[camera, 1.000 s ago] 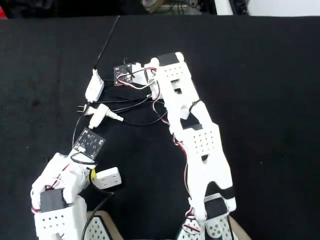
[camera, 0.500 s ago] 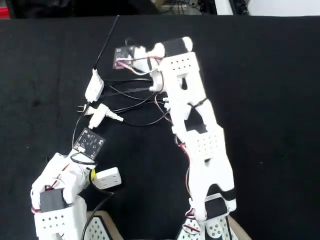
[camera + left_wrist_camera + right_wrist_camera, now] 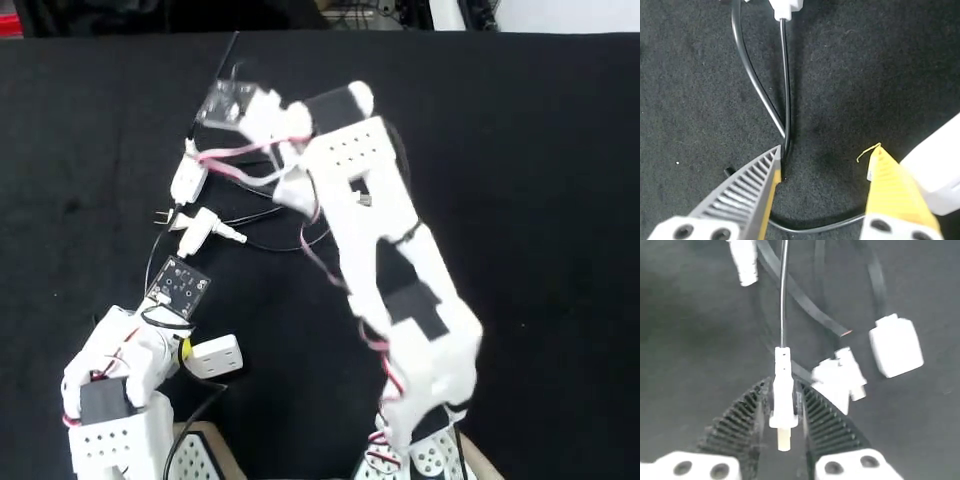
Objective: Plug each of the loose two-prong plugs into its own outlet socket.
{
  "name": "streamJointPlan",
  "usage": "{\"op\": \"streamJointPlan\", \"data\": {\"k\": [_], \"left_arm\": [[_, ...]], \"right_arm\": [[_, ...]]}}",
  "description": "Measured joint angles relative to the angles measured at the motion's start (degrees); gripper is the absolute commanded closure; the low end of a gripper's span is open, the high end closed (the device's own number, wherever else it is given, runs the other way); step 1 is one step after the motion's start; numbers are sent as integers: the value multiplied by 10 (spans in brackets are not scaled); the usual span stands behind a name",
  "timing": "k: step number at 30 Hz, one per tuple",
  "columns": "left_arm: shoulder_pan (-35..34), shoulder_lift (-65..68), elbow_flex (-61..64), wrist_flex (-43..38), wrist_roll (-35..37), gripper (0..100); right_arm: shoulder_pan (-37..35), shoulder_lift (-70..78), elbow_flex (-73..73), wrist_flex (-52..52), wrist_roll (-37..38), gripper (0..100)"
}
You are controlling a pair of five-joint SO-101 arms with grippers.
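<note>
White plug [image 3: 782,400] squarely within the right hand [image 3: 783,387], clenched tight against both its sides.

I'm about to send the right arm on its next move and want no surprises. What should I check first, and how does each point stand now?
1. Grip: right gripper shut on the plug: ok.
2. Slack: that plug's cable free of snags: cannot tell.
3. Target: outlet socket openings turned toward the plug: cannot tell.
4. Helper: left gripper open and empty: ok.
5. Remaining work: two-prong plug lies unplugged: not ok.
</note>
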Motion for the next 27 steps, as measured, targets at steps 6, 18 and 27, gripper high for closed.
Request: {"op": "streamJointPlan", "data": {"k": [6,18,27], "left_arm": [[0,0,0,0,0,722],[0,0,0,0,0,722],[0,-1,0,0,1,722]], "right_arm": [[-43,-91,245,-62,-15,987],[-55,-46,488,-227,-21,986],[-60,128,336,-149,10,985]]}}
